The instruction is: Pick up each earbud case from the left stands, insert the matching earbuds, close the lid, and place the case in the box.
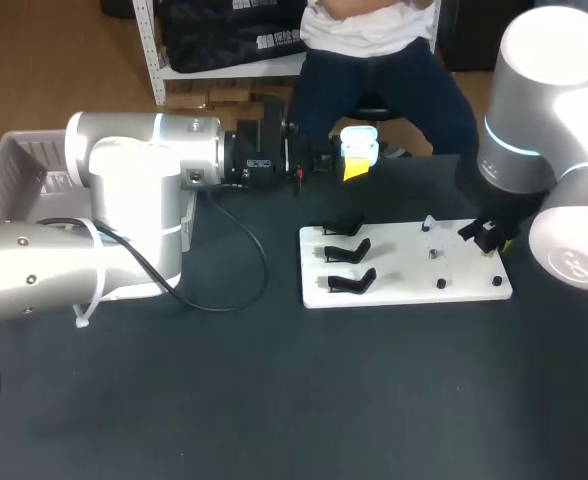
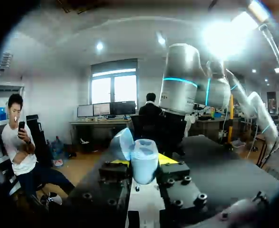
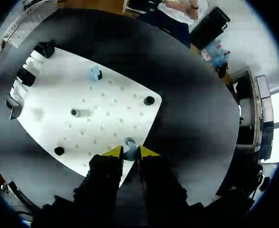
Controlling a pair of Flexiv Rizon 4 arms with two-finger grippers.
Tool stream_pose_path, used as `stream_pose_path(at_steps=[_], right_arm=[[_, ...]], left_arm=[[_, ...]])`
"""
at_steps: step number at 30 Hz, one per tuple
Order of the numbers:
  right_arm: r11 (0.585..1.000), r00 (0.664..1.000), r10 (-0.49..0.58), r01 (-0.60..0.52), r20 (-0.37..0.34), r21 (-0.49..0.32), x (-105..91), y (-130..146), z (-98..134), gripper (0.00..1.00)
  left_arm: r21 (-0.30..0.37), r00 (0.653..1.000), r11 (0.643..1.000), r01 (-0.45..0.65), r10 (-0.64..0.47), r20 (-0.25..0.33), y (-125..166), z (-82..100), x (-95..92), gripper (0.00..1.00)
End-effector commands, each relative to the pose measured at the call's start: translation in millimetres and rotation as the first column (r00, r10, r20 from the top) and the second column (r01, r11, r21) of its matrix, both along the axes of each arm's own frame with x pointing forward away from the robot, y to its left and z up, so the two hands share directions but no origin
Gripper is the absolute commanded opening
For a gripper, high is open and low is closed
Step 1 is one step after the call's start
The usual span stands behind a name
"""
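Nearest on the dark table lies a white board. Three black stands sit in a row along its left side, with small pegs spread over the rest.

At the board's right edge the right gripper points down at a peg. Its yellow tips stand close together and pinch a small pale earbud from both sides. In the head view this gripper sits just over the board's right rim. Further across the board a second earbud, pale blue, rests on its own peg – well apart from the first.

Beyond the board, near the table's far edge, the left gripper is held level and raised above the table. Its fingers clamp the earbud case – pale, rounded, with its lid hinged open to one side.

Off to the left, behind the left arm's body, stands a white slatted box.
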State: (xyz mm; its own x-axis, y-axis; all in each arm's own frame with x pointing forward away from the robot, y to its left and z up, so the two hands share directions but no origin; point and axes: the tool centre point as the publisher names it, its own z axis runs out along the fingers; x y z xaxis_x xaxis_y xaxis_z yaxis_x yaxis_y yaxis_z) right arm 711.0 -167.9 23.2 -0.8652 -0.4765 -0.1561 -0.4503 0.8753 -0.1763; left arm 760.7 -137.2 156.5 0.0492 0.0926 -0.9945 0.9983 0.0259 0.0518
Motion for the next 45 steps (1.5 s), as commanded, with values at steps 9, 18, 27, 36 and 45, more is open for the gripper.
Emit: stream_pose_path(at_steps=[9, 18, 27, 36, 45], right_arm=[[1.000, 1.000, -0.020, 0.020, 0.012, -0.010, -4.9, 4.7, 39.2, 0.00], [0.998, 0.998, -0.054, 0.053, -0.030, -0.024, -22.6, 29.9, 101.4, 0.00], [0.992, 0.989, -0.119, 0.115, -0.091, -0.043, -53.2, 62.1, 162.4, 0.00], [0.993, 0.990, -0.118, 0.116, -0.082, -0.031, -65.1, 73.5, 184.8, 0.00], [0.923, 0.921, -0.375, 0.381, -0.109, 0.048, -54.5, 76.6, 184.1, 0.00]], left_arm=[[-0.007, 1.000, 1.000, -0.004, 0.004, 0.006, 0.5, -1.5, -1.4, 0.00], [-0.007, 1.000, 1.000, -0.004, 0.004, 0.006, 0.5, -1.5, -1.4, 0.00], [-0.007, 1.000, 1.000, -0.004, 0.004, 0.006, 0.5, -1.5, -1.4, 0.00], [-0.007, 1.000, 1.000, -0.004, 0.004, 0.006, 0.5, -1.5, -1.4, 0.00], [-0.007, 1.000, 1.000, -0.004, 0.004, 0.006, 0.5, -1.5, -1.4, 0.00]])
